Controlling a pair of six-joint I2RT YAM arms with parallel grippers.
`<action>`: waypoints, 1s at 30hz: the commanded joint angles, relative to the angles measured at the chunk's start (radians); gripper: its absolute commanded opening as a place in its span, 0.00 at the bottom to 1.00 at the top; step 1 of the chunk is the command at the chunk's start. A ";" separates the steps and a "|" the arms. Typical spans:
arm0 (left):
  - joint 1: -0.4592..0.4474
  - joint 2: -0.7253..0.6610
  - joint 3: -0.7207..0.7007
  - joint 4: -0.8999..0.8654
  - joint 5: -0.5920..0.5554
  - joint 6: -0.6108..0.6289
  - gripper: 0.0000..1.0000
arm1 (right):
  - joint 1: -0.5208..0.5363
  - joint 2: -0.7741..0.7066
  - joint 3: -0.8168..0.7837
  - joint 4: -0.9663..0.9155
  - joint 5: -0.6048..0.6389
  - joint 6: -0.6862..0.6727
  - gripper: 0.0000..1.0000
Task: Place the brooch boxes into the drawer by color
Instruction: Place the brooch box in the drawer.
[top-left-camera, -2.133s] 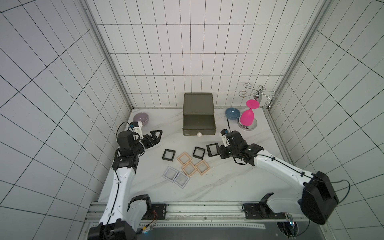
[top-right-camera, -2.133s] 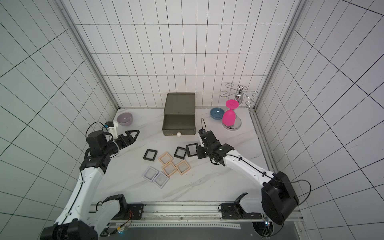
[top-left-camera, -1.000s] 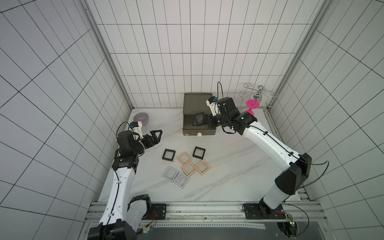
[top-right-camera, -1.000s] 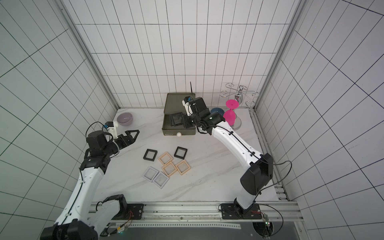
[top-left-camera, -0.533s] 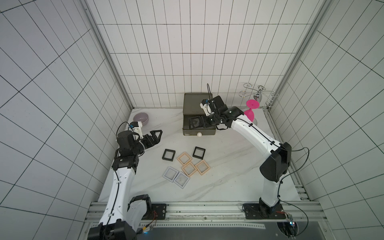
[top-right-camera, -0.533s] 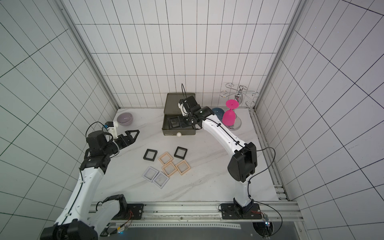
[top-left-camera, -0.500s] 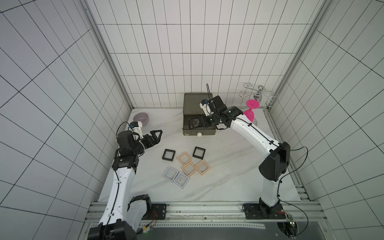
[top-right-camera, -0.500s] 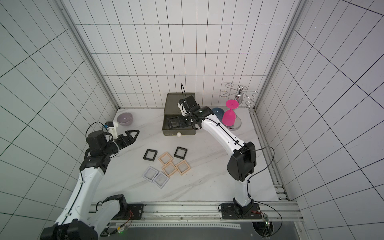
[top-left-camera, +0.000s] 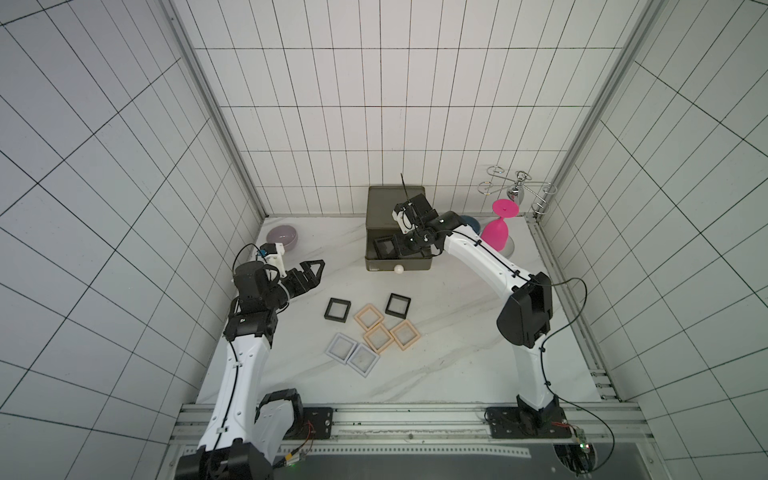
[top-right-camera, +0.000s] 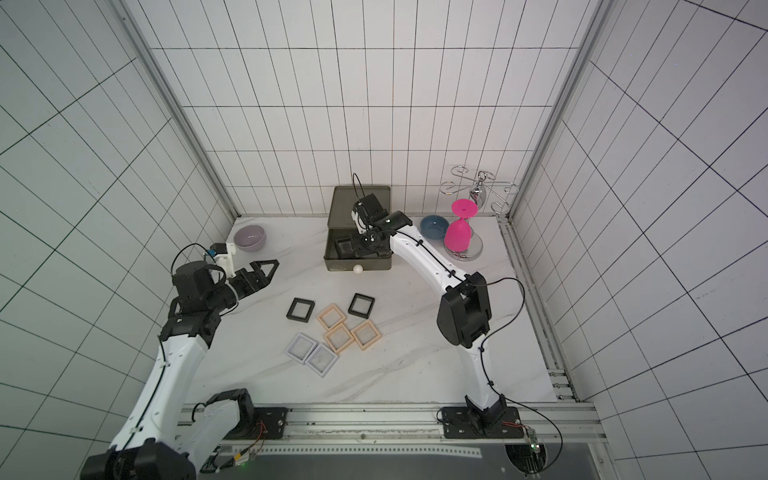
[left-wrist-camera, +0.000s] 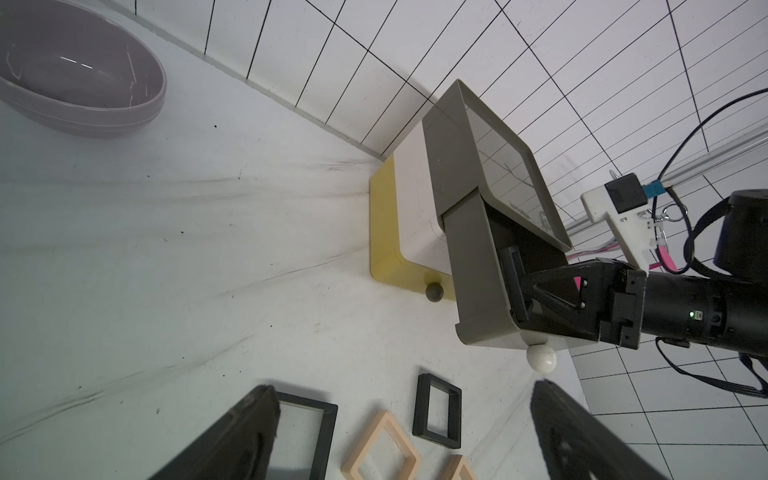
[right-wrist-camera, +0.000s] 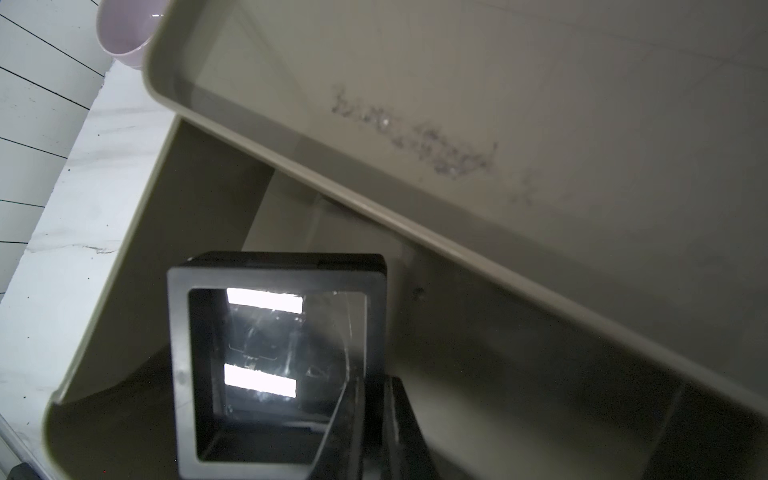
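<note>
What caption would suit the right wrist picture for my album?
Black brooch box inside the open olive-grey drawer, fingers of the right hand straddling its edge.

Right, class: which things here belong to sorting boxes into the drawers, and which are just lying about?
Job: drawer chest; black box in the drawer; two more black boxes; three beige boxes; two pale boxes.
Lying about: lilac bowl; blue bowl; pink glass; wire rack.

Left gripper (left-wrist-camera: 399, 395) jaws spread wide, black brooch boxes (left-wrist-camera: 437, 411) and peach brooch boxes (left-wrist-camera: 363, 436) on table, drawer chest (left-wrist-camera: 469, 174) with olive top drawer (left-wrist-camera: 478, 282) pulled out, right gripper (left-wrist-camera: 528, 291) reaching inside, lilac bowl (left-wrist-camera: 79, 79) off aside.
</note>
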 joint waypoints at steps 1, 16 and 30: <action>0.006 -0.011 -0.011 0.024 0.005 0.005 0.98 | -0.009 0.029 0.075 -0.008 0.023 0.014 0.19; 0.006 -0.009 -0.012 0.023 0.005 0.002 0.99 | -0.012 -0.053 0.003 0.000 0.072 0.011 0.17; 0.006 -0.017 -0.013 0.018 0.001 0.005 0.99 | -0.021 -0.017 -0.019 -0.066 0.087 -0.009 0.07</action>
